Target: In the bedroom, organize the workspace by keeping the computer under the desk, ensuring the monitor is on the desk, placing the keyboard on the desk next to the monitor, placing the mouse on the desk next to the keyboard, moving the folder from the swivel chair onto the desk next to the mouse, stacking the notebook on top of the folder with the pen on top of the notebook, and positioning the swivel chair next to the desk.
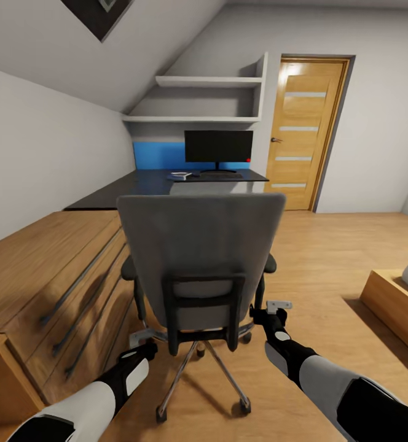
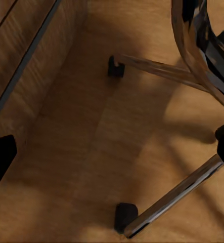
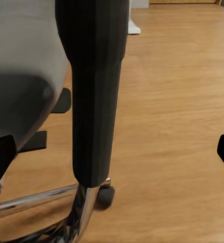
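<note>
Your left tool (image 1: 144, 351) hangs low beside the chrome base, just off the swivel chair (image 1: 201, 245), and holds nothing; in its wrist view two dark fingertips sit at opposite edges of the frame, so it stands wide open. Your right tool (image 1: 276, 312) is up at the chair's right flank, close to the dark frame post (image 3: 94, 96). Its two fingertips sit at opposite edges of the wrist view, so it reads as wide open and empty, with the post ahead between them.

The chair will likely roll freely on its casters (image 2: 125, 216) and spin on its column, so a one-sided shove may turn it rather than drive it. The backrest frame is stiff and gives you something to grip; the grey padding is soft and likely slips. Take the post or the black frame behind the back.

Beside your left tool, the wooden drawer chest (image 1: 56, 288) runs alongside the chair and closes that side; a chrome leg (image 2: 157, 68) reaches toward it and could catch. To the right the floor is open, with a low wooden piece (image 1: 391, 301) well off.

Beyond the chair, the desk (image 1: 142, 184) stands ahead, carrying the monitor (image 1: 219, 146). A flat dark shape at its foot is probably the keyboard (image 1: 216, 175), and a small pale item (image 1: 180, 175) lies near it, too small to name. The chair's back hides its seat.
</note>
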### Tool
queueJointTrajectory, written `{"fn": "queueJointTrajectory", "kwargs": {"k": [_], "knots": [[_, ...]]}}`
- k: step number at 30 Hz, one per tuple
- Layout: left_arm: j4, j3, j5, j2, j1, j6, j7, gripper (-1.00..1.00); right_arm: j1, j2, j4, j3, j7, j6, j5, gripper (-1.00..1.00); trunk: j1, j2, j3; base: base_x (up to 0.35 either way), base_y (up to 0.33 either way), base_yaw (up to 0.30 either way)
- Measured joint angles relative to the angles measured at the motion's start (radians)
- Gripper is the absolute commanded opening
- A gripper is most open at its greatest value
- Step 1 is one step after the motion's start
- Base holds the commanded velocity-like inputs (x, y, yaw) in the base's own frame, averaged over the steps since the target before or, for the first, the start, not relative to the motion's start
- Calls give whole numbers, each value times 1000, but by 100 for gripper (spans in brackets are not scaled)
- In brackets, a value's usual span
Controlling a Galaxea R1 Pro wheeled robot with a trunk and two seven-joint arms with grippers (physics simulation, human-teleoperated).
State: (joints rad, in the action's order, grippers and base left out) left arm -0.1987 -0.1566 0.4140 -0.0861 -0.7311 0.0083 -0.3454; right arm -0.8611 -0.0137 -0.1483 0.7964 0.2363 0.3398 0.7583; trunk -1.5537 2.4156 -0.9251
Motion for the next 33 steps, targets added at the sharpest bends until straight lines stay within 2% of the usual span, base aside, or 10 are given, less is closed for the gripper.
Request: {"fn": "queueJointTrajectory", "kwargs": {"k": [12, 23, 26, 30, 33], "knots": [[0, 2, -5, 0, 0, 0, -2, 100, 1, 0, 1, 1, 0, 0, -1, 100, 0, 0, 0, 319, -33, -83], [0, 6, -13, 2, 0, 0, -5, 100, 0, 0, 0, 7, -2, -2, -7, 100, 0, 0, 0, 292, -182, -83], [0, 2, -6, 2, 0, 0, -3, 100, 0, 0, 1, 5, -1, -1, -5, 100, 0, 0, 0, 242, -219, -14], [-1, -3, -2, 3, 0, 0, 2, 100, 1, -11, 2, -8, 3, 2, 3, 100, -1, 0, 0, -19, -132, -1], [-1, -4, 0, 5, 0, 0, 1, 100, 8, -16, 1, 0, 1, 0, -21, 100, -1, 0, 0, -291, -78, 0]]}}
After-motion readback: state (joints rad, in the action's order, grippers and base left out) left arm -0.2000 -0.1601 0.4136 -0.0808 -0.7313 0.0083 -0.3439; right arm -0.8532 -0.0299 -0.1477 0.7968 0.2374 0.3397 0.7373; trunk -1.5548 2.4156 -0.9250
